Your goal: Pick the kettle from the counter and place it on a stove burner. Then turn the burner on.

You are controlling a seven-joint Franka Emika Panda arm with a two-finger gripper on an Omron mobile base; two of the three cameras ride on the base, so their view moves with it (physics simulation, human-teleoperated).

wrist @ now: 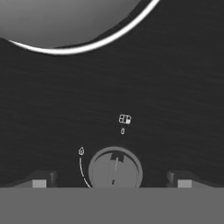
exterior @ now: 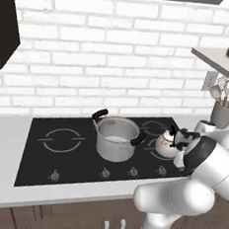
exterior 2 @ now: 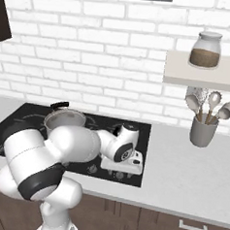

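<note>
The small shiny kettle (exterior: 166, 143) stands on the right side of the black cooktop (exterior: 42, 159), and its body sits within the stove burner ring beneath it. In the hand view its pale rounded body (wrist: 65, 22) sits at the top. My gripper (wrist: 111, 181) is open and points down at the cooktop's front edge. A round control knob (wrist: 115, 169) lies between the fingertips (wrist: 39, 182), with a gap on each side. In the right base view the hand (exterior 2: 129, 161) hovers low over the knob row. No red glow shows. The pale counter (exterior 2: 190, 175) runs to the right.
A steel pot (exterior: 117, 136) with two black handles stands mid-cooktop, left of the kettle. Other knobs (exterior: 105, 173) line the front edge. A utensil holder (exterior 2: 203, 130) stands on the counter at right, under a shelf with a jar (exterior 2: 205, 50).
</note>
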